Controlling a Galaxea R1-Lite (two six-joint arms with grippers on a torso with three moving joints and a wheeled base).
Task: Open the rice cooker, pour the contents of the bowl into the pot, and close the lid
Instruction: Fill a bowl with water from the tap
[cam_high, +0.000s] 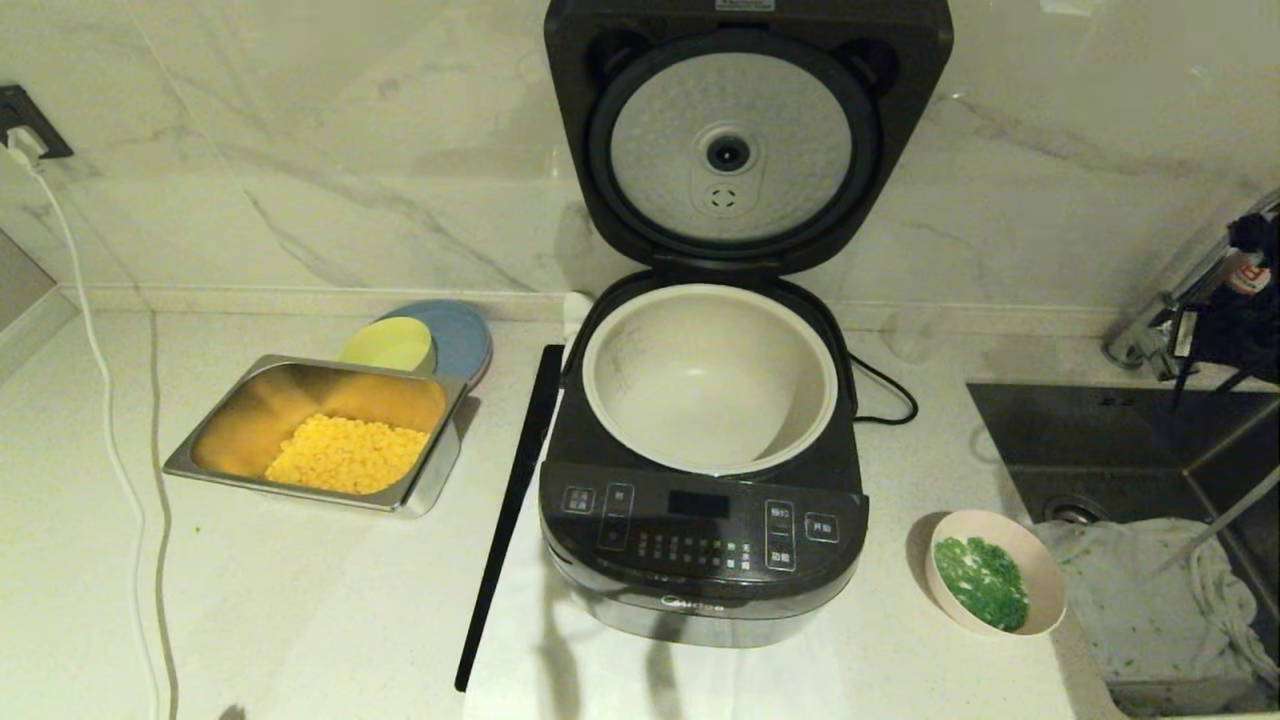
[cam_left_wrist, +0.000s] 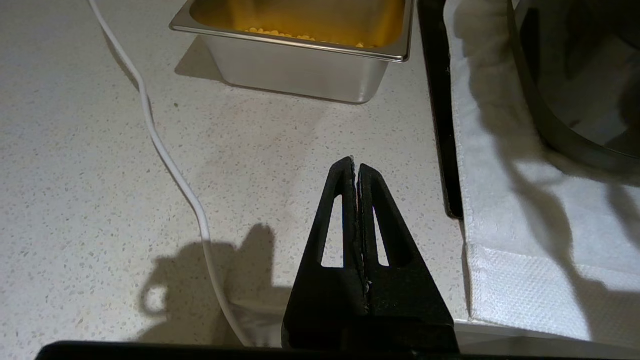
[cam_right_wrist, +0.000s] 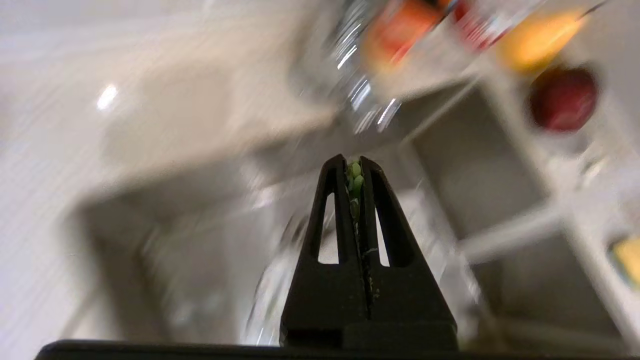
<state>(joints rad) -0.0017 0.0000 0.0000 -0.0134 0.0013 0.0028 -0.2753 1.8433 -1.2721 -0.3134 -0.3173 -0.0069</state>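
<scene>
Marble counter is carrying the rice cooker (cam_high: 703, 500) at centre, lid (cam_high: 735, 140) standing up, pot (cam_high: 710, 375) sitting empty; bowl (cam_high: 995, 572) at lower right is holding its greens (cam_high: 982, 582), unpoured. Right gripper (cam_right_wrist: 354, 165) is pinching green bits, left gripper (cam_left_wrist: 355, 167) closed.

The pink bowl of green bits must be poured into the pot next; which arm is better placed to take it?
Probably the right arm: the bowl sits on the rice cooker's right side by the sink; the left fingers hover near the corn tray.

Steel tray (cam_high: 425, 480) of corn kernels (cam_high: 345, 455) (yellow-green bowl (cam_high: 390, 345) behind); plastic bag in sink (cam_high: 1100, 440).
</scene>
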